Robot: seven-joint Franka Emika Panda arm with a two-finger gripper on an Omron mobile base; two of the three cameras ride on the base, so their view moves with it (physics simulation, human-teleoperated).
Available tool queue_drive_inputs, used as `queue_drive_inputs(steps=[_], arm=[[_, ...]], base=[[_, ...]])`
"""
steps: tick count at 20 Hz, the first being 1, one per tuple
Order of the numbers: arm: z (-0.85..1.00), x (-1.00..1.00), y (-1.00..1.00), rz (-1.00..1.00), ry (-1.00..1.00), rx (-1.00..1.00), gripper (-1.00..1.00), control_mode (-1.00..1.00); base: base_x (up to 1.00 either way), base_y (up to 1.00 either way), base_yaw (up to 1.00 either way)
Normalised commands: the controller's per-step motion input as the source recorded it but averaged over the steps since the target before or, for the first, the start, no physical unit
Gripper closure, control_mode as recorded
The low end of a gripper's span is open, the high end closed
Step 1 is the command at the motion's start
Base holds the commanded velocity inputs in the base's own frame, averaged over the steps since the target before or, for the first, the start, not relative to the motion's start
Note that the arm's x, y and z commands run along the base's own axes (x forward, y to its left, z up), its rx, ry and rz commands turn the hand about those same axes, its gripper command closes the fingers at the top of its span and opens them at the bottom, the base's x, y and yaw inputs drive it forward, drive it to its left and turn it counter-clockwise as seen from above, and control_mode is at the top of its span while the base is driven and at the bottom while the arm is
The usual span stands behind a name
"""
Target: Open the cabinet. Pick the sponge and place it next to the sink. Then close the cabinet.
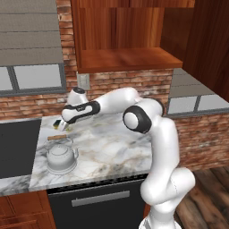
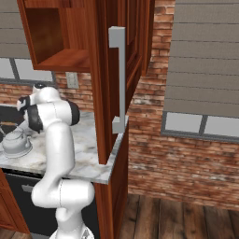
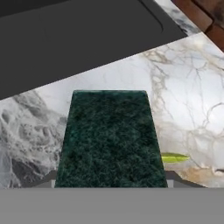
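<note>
1. Cabinet (image 1: 129, 38) open, its shelf bare.
2. Gripper (image 1: 61, 125) low over marble counter (image 1: 112, 152), clamped on sponge (image 1: 59, 124), just beside sink (image 1: 18, 145).
3. Kettle (image 1: 61, 157) standing near counter's front edge.

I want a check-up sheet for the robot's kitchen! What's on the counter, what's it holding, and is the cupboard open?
Surface: white-grey marble counter, bare patch right of the kettle.
Cabinet: door swung open, shelf bare.
Sponge: green side facing the hand camera, held in the gripper just above the counter by the sink.
Clutter: grey kettle on the counter.
Gripper: shut on the sponge.
Cables: nothing seen.
Surroundings: brick wall, wall outlet, black appliance front below the counter.
</note>
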Motion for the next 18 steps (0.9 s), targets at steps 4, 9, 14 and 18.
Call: queue_drive_inputs(steps=[4,9,14,18], arm=[[-0.14,0.30,0.15,0.00,0.00,0.00,1.00,-1.00],[-0.16,0.39,0.12,0.00,0.00,0.00,1.00,-1.00],[-0.22,0.38,0.15,0.00,0.04,-0.01,1.00,-1.00],[-0.18,0.28,0.21,0.00,0.05,0.00,1.00,-1.00]], base=[[0.00,0.00,0.00],[0.00,0.00,0.00],[0.00,0.00,0.00],[0.00,0.00,0.00]])
